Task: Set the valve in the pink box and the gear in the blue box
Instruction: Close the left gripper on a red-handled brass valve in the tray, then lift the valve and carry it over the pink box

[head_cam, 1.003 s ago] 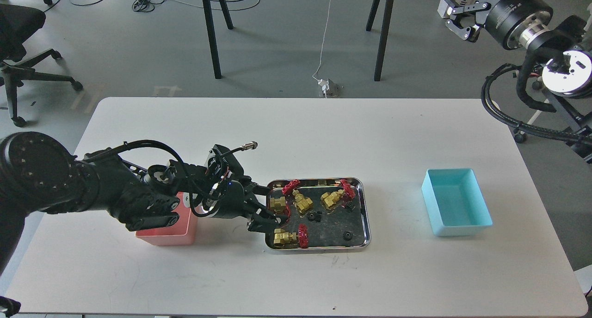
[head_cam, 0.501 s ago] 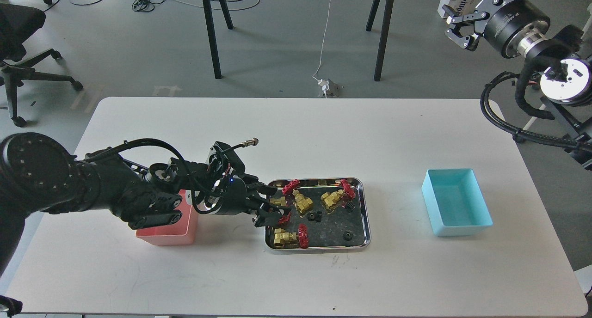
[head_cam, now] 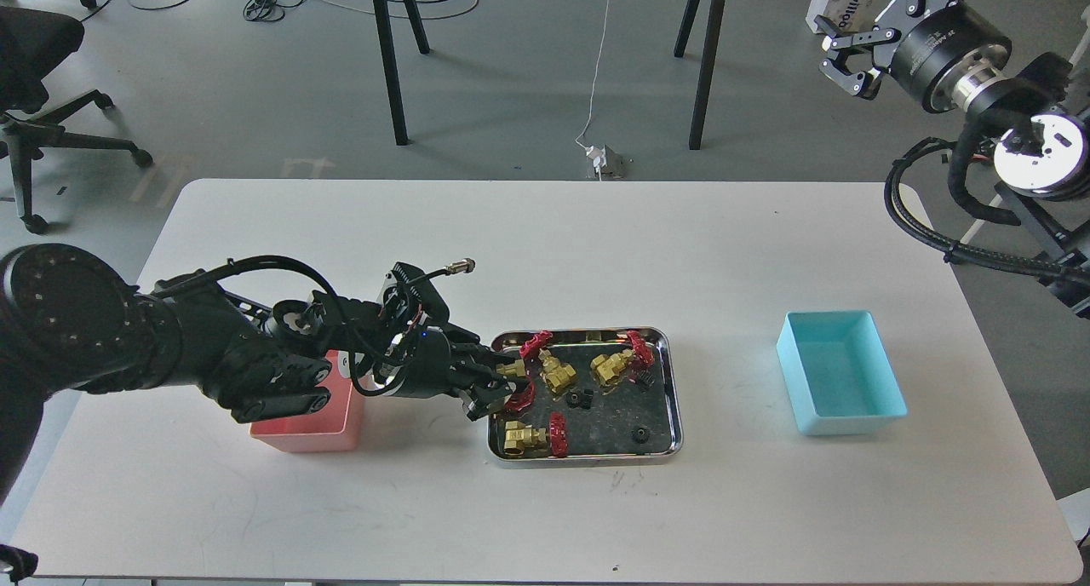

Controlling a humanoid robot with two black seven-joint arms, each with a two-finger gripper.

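A steel tray [head_cam: 588,458] in the middle of the table holds several brass valves with red handwheels and tiny black gears [head_cam: 582,399]. My left gripper [head_cam: 496,387] reaches over the tray's left edge. Its fingers are closed around the leftmost valve [head_cam: 512,370], whose red handwheel shows just past the tips. Other valves lie at the middle [head_cam: 558,373], right [head_cam: 613,365] and front [head_cam: 525,438] of the tray. The pink box [head_cam: 311,433] stands left of the tray, partly hidden under my left arm. The blue box [head_cam: 839,382] stands at the right and looks empty. My right gripper [head_cam: 853,51] is open, high off the table at top right.
More gears lie at the tray's front right [head_cam: 637,435] and by the right valve [head_cam: 645,379]. Table legs and cables stand on the floor beyond the far edge. An office chair [head_cam: 34,75] is at far left. My right arm's cables hang by the table's right end.
My left gripper's fingers have closed in from wide open onto the leftmost valve, which shifted slightly. My right gripper has drifted a little, still off the table.
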